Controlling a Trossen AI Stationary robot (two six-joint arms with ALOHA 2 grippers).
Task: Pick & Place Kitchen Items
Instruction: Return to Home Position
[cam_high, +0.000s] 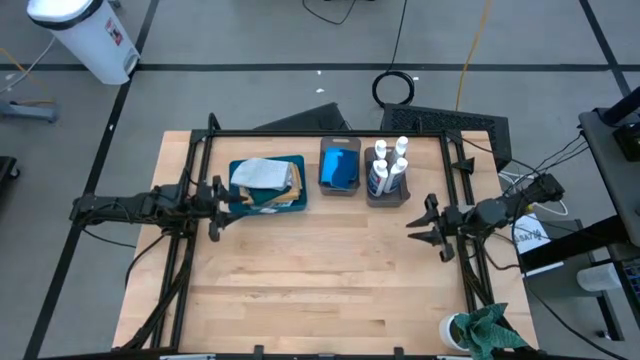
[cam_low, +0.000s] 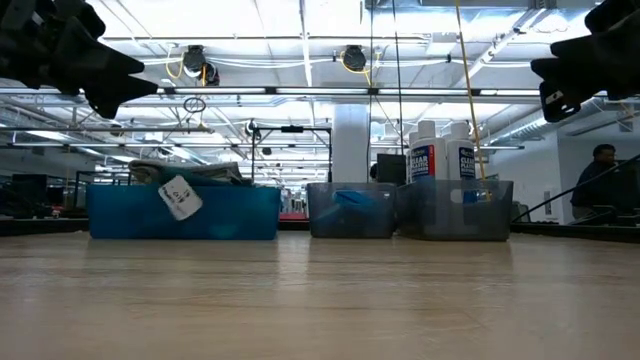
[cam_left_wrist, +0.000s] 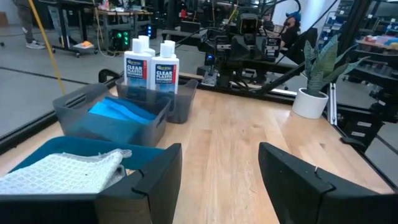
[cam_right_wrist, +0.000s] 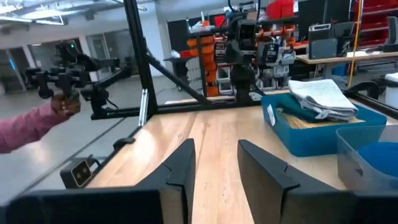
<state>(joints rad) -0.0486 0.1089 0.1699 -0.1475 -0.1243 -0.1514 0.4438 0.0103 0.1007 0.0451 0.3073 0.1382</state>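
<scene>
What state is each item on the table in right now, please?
Left gripper: open, empty.
Right gripper: mostly closed, empty.
Pale grey folded cloth: lying uppermost in the flat teal tray.
Thin blue folded cloths: inside the middle grey bin.
Small white plastic bottles: upright in the end grey bin.

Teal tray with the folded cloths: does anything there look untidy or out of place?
Slightly. The folded cloths in grey, teal and mustard are piled unevenly above the rim of the flat teal tray, and a white tag hangs outside over its wall. Nothing looks spilled or damaged.
</scene>
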